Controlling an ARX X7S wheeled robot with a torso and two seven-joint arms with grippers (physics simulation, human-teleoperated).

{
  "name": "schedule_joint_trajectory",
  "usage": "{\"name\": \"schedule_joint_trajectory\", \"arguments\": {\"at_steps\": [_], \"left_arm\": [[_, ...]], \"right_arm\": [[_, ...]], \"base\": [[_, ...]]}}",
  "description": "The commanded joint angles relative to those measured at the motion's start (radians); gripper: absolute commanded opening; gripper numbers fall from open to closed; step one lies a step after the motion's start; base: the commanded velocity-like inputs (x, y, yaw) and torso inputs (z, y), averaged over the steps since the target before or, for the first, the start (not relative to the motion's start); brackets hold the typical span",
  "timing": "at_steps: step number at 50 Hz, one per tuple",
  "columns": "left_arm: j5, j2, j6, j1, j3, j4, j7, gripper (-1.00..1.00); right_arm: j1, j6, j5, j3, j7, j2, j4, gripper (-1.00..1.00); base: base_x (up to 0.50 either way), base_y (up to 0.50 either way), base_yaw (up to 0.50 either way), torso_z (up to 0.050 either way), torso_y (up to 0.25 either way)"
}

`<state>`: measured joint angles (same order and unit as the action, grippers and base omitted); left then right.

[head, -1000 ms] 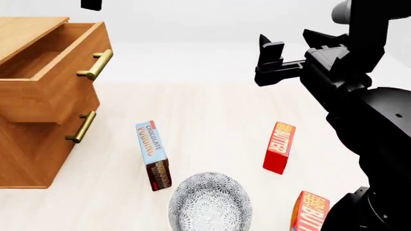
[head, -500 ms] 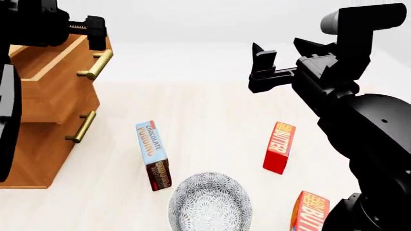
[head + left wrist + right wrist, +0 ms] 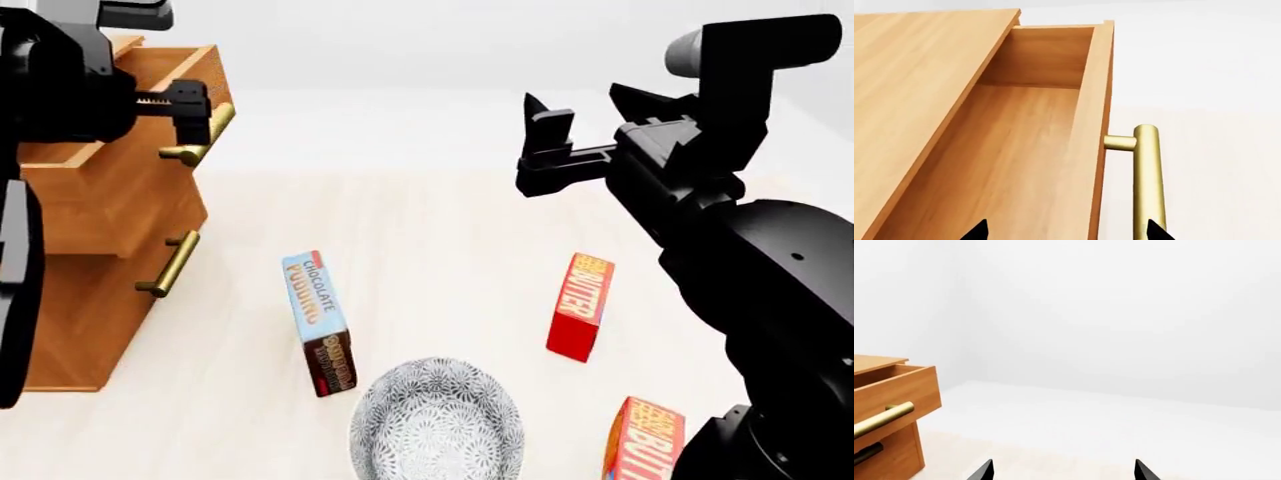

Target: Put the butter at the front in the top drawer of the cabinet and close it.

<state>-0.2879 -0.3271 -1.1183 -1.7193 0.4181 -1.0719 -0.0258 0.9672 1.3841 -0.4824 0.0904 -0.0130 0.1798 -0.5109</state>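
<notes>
Two red butter cartons stand on the floor: the nearer one (image 3: 647, 440) at the head view's bottom edge, the other (image 3: 581, 305) behind it. The cabinet (image 3: 67, 320) stands at the left with its top drawer (image 3: 120, 195) pulled out and empty inside (image 3: 1014, 150). My left gripper (image 3: 198, 112) is open at the drawer's front; in the left wrist view (image 3: 1066, 232) its tips straddle the front panel and the brass handle (image 3: 1146, 175). My right gripper (image 3: 547, 120) is open and empty, raised well above the cartons, and faces mostly bare white wall in the right wrist view (image 3: 1063, 471).
A blue-and-brown chocolate pudding box (image 3: 318, 322) stands mid-floor. A patterned grey bowl (image 3: 434, 420) sits in front of it. A lower drawer with a brass handle (image 3: 171, 262) is shut. My right arm's bulk hides the floor at the right.
My left arm has come into the head view and dropped to the top drawer's front. My right gripper shifted slightly left a second ago and has held still since.
</notes>
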Motion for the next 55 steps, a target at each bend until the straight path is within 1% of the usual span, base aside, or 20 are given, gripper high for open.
{"name": "schedule_joint_trajectory", "arguments": {"at_steps": [1, 3, 6, 12, 16, 18, 21, 34, 42, 47, 51, 53, 55], "left_arm": [[0.007, -0.015, -0.004, 0.015, 0.004, -0.003, 0.009, 1.00], [0.004, -0.015, -0.027, 0.024, 0.015, 0.012, -0.009, 1.00], [-0.009, -0.017, -0.091, 0.055, 0.053, 0.072, -0.070, 1.00], [-0.071, -0.032, -0.230, 0.135, 0.128, 0.251, -0.195, 1.00], [-0.136, -0.059, -0.335, 0.191, 0.191, 0.406, -0.284, 1.00], [-0.168, -0.071, -0.368, 0.209, 0.199, 0.470, -0.312, 1.00], [-0.203, -0.080, -0.385, 0.219, 0.200, 0.516, -0.343, 1.00], [-0.320, -0.048, -0.350, 0.197, 0.103, 0.564, -0.433, 1.00], [-0.376, 0.006, -0.284, 0.162, 0.029, 0.544, -0.483, 1.00], [-0.423, 0.033, -0.274, 0.145, -0.006, 0.582, -0.512, 1.00], [-0.440, 0.038, -0.276, 0.143, -0.039, 0.629, -0.487, 1.00], [-0.427, 0.038, -0.265, 0.148, -0.063, 0.664, -0.435, 1.00], [-0.401, 0.039, -0.249, 0.157, -0.112, 0.729, -0.334, 1.00]], "right_arm": [[0.003, -0.001, -0.009, -0.001, 0.008, 0.000, 0.000, 1.00], [0.005, -0.001, -0.011, -0.002, 0.009, 0.001, 0.000, 1.00], [0.009, 0.001, -0.014, -0.002, 0.011, 0.001, -0.001, 1.00], [0.012, -0.002, -0.018, -0.003, 0.015, 0.001, 0.001, 1.00], [0.015, -0.002, -0.022, -0.003, 0.018, 0.002, 0.001, 1.00], [0.017, -0.001, -0.024, -0.003, 0.019, 0.003, 0.000, 1.00], [0.016, -0.003, -0.026, -0.006, 0.021, 0.002, 0.000, 1.00], [0.008, -0.014, -0.033, -0.010, 0.026, 0.010, 0.003, 1.00], [0.005, -0.016, -0.040, -0.010, 0.029, 0.015, 0.001, 1.00], [0.008, -0.008, -0.047, -0.006, 0.033, 0.016, -0.004, 1.00], [0.011, -0.003, -0.053, -0.004, 0.036, 0.017, -0.010, 1.00], [0.010, -0.002, -0.055, -0.004, 0.037, 0.018, -0.012, 1.00], [0.009, 0.000, -0.058, 0.000, 0.039, 0.019, -0.016, 1.00]], "base": [[0.00, 0.00, 0.00, 0.000, 0.000], [0.00, 0.00, 0.00, 0.000, 0.000], [0.00, 0.00, 0.00, 0.000, 0.000], [0.00, 0.00, 0.00, 0.000, 0.000], [0.00, 0.00, 0.00, 0.000, 0.000], [0.00, 0.00, 0.00, 0.000, 0.000], [0.00, 0.00, 0.00, 0.000, 0.000], [0.00, 0.00, 0.00, -0.002, 0.000], [0.00, 0.00, 0.00, -0.001, 0.000], [0.00, 0.00, 0.00, 0.000, 0.000], [0.00, 0.00, 0.00, 0.000, 0.000], [0.01, 0.00, -0.01, 0.000, 0.000], [0.01, 0.00, -0.01, 0.000, 0.000]]}}
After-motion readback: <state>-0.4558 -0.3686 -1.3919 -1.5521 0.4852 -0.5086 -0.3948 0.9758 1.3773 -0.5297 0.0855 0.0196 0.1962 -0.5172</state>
